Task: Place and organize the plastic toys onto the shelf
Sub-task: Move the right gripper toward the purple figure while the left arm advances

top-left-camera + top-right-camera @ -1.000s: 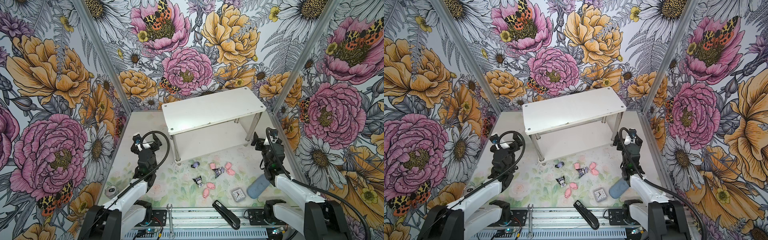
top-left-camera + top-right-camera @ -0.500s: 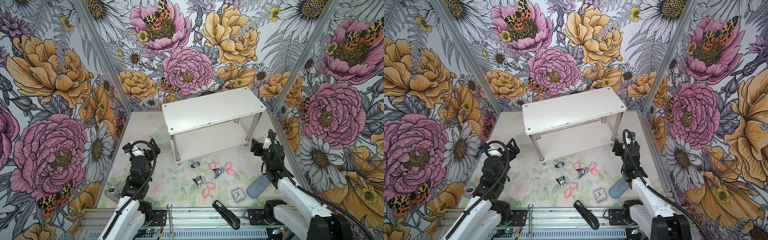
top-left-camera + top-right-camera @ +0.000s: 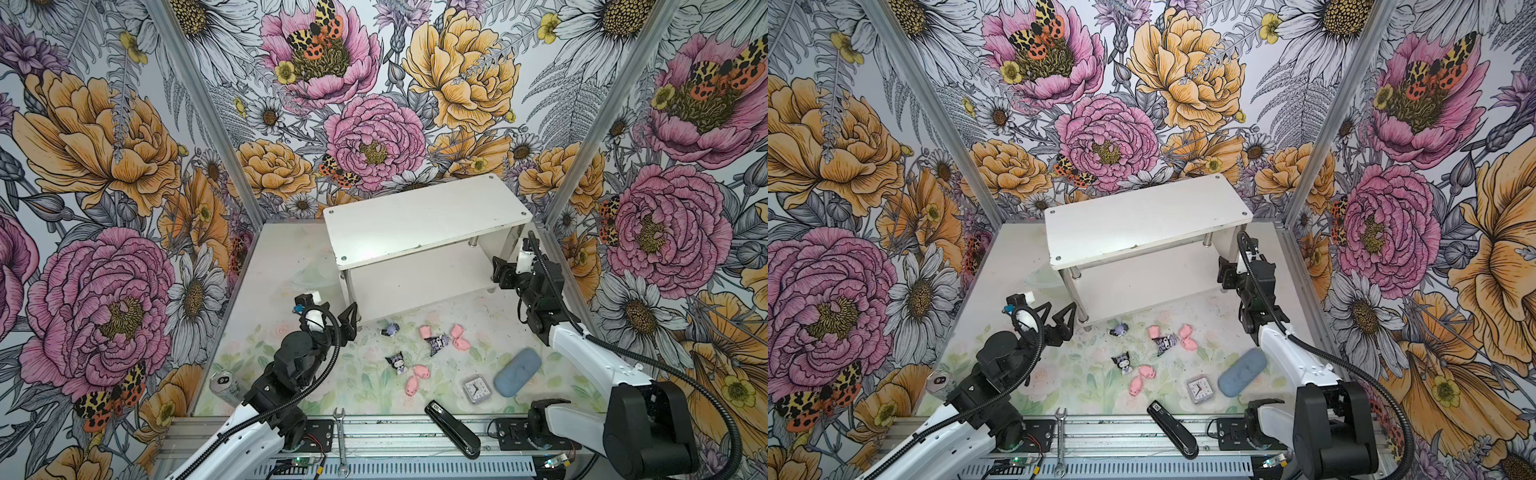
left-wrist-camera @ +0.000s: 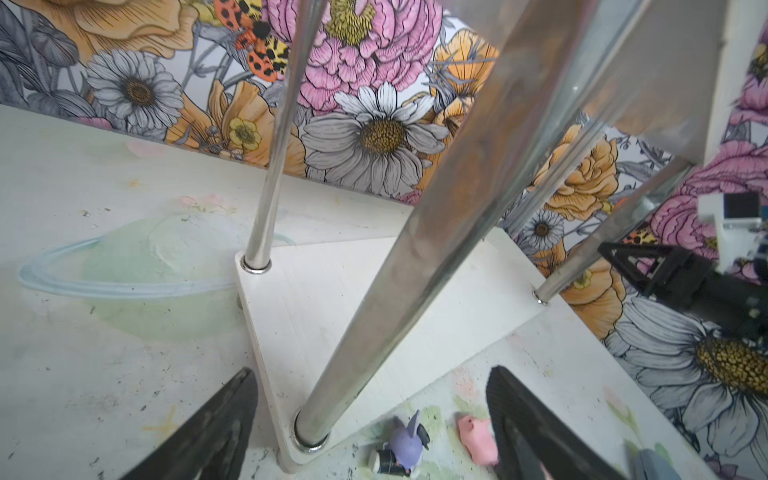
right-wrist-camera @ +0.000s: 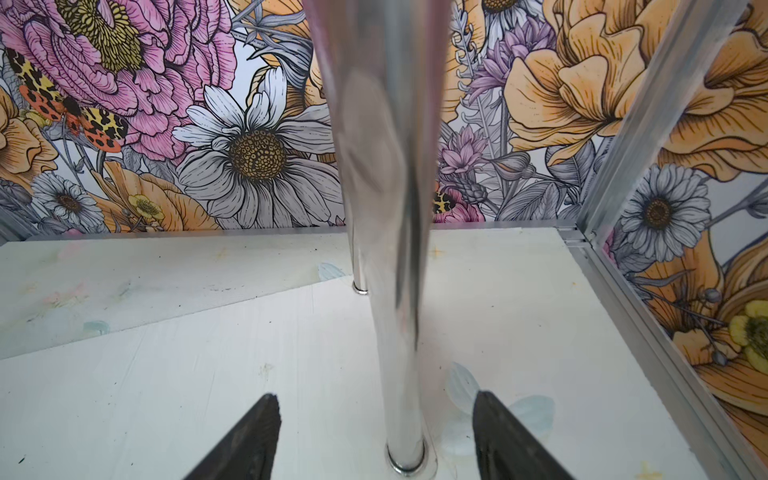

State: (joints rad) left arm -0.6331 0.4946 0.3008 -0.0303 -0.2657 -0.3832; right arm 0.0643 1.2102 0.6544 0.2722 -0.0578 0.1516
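My left claw (image 4: 371,374) stands wide open and empty, its jaws either side of the left front leg (image 4: 395,270), well up and clear of it. My right claw (image 5: 374,397) is likewise wide and empty, straddling the right front leg (image 5: 401,332). The shelf (image 3: 424,216) stands at the back of the surface (image 3: 282,266), and what I see of its tiers is bare. The toys (image 3: 398,360) all lie loose on the surface in front of it, with a figurine (image 4: 405,446) and a pig (image 4: 478,434) just beside my left claw. I judge the step is taking the shelf by both legs to shift it. I should centre each leg, close both claws together and move evenly, so the shelf neither twists nor sweeps the toys
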